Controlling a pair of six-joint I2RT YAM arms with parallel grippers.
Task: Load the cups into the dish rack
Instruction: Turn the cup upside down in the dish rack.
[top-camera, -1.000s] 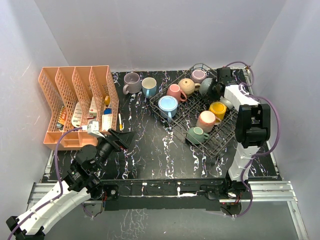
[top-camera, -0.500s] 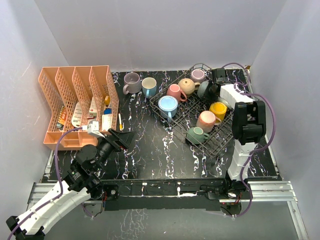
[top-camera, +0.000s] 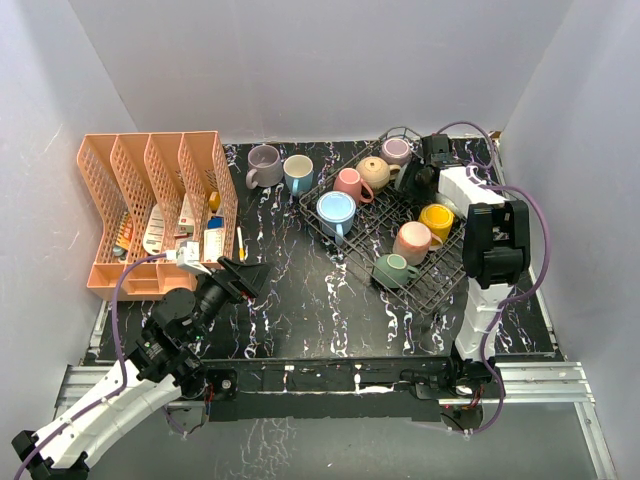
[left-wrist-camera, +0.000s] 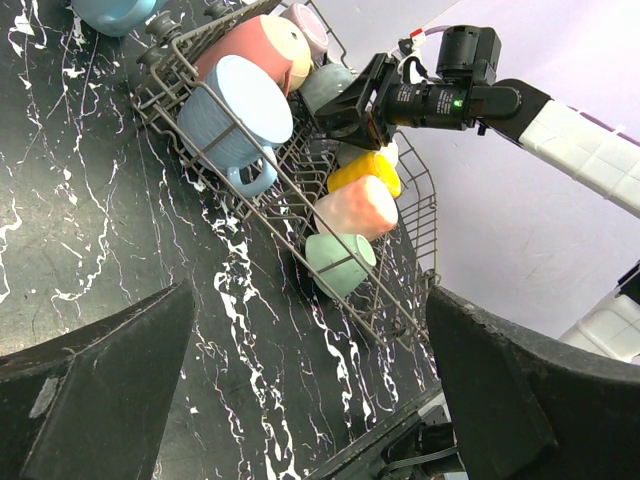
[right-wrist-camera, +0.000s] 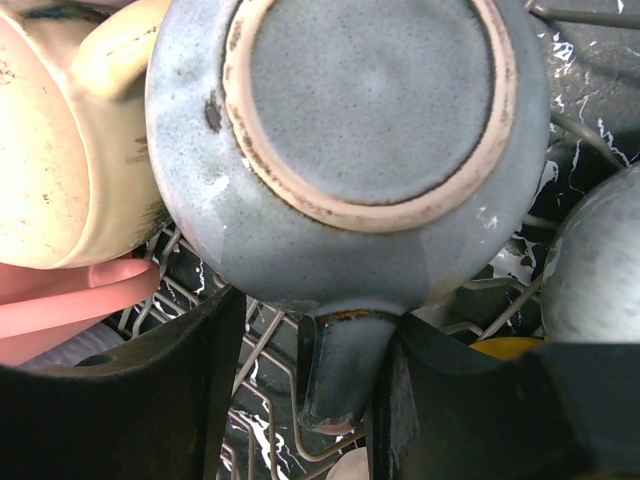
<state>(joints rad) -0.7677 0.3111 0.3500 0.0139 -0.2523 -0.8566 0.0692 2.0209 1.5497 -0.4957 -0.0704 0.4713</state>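
- The grey cup (right-wrist-camera: 370, 130) lies on its side at the far end of the dish rack (top-camera: 440, 282). Its base faces the right wrist camera and it sits just beside the tan cup (right-wrist-camera: 60, 150).
- The right gripper (right-wrist-camera: 318, 330) has its jaws apart. One finger is on each side of the grey cup's handle, with a gap showing on one side.
- Also in the rack are the blue cup (top-camera: 336, 210), pink cup (top-camera: 350, 183), mauve cup (top-camera: 397, 150), yellow cup (top-camera: 436, 220), peach cup (top-camera: 412, 240) and green cup (top-camera: 392, 270).
- The lilac cup (top-camera: 263, 163) and cream-lined blue cup (top-camera: 298, 172) stand side by side on the table (top-camera: 320, 300), near the rack's far left edge.
- The left gripper (top-camera: 245, 272) hangs over the table near the orange organiser (top-camera: 150, 210). Its jaws are wide apart and hold nothing.
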